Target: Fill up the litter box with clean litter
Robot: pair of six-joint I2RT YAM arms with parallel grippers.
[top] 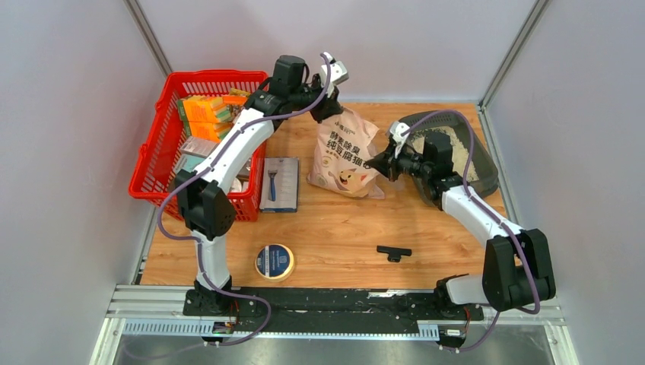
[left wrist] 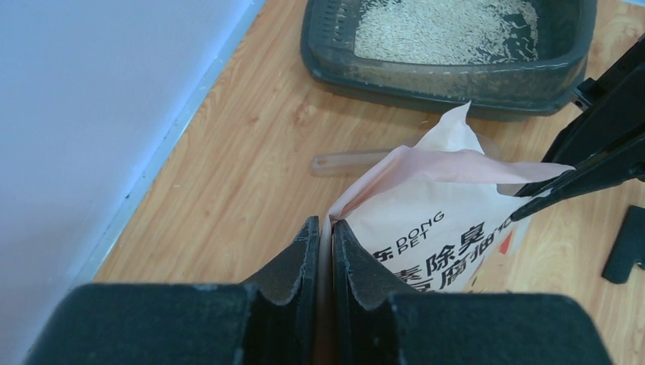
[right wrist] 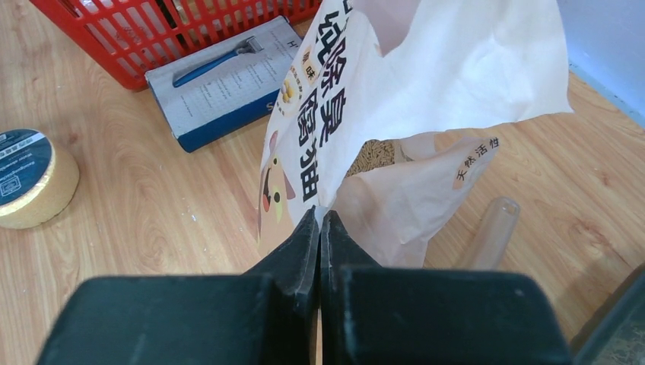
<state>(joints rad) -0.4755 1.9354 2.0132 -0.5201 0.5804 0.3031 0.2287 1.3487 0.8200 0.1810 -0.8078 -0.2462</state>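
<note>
clamping one bag [top: 344, 156] — left gripper [left wrist: 322, 228], right gripper [right wrist: 319, 220]; one litter box [left wrist: 426, 82], litter [left wrist: 445, 30] inside

I'm in a lab test booth here, no home this: blank pale panel walls [top: 68, 114] box me in, aluminium posts [top: 148, 34] climb the corners, a slotted metal rail [top: 152, 302] edges my wooden counter [top: 335, 228].

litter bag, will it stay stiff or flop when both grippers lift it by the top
Probably floppy: the litter bag is thin film, creased where the left gripper and right gripper pinch its edge. Likely bottom-heavy, since its lower part looks filled. The mouth gapes, so tilting could spill litter.
</note>
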